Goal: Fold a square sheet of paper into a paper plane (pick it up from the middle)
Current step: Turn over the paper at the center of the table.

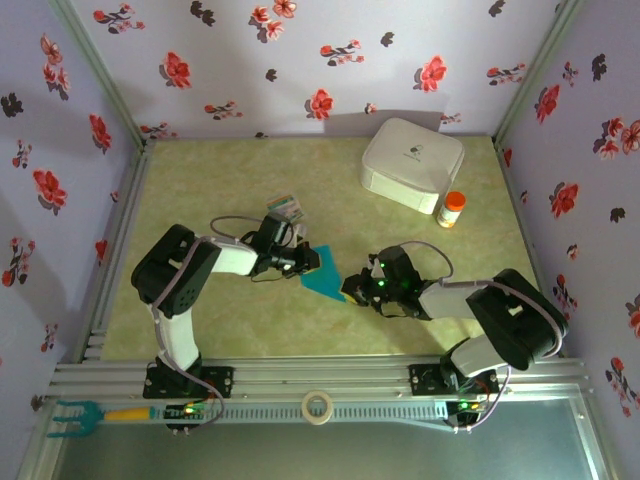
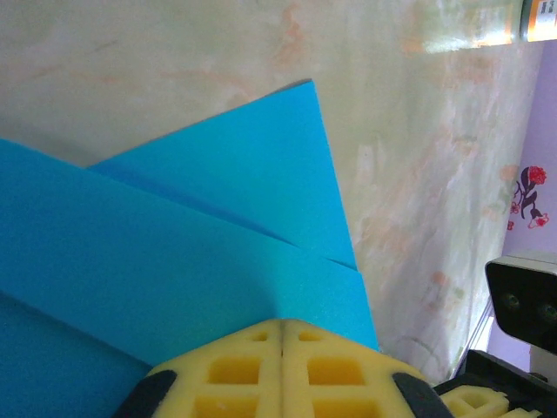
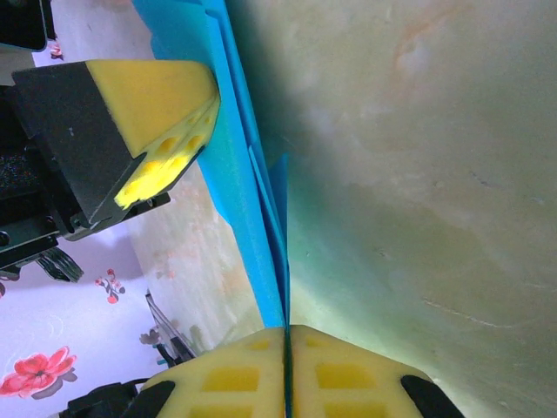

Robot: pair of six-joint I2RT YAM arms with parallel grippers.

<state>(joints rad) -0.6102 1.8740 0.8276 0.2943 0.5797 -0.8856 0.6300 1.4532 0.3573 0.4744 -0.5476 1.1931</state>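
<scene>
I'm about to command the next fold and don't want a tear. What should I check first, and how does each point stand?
1. Left gripper shut on the folded turquoise-blue paper sheet: not ok.
2. Right gripper shut on the sheet's edge: ok.
3. Creases made, pointed corner formed: ok.
4. Sheet lifted off the pale green table: cannot tell.
5. White rounded box and small orange bottle apart from the sheet: ok.

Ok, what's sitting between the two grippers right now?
The folded sheet of paper. In the top view it spans from the left gripper to the right gripper, and the wrist views show only the right one shut on it.
</scene>
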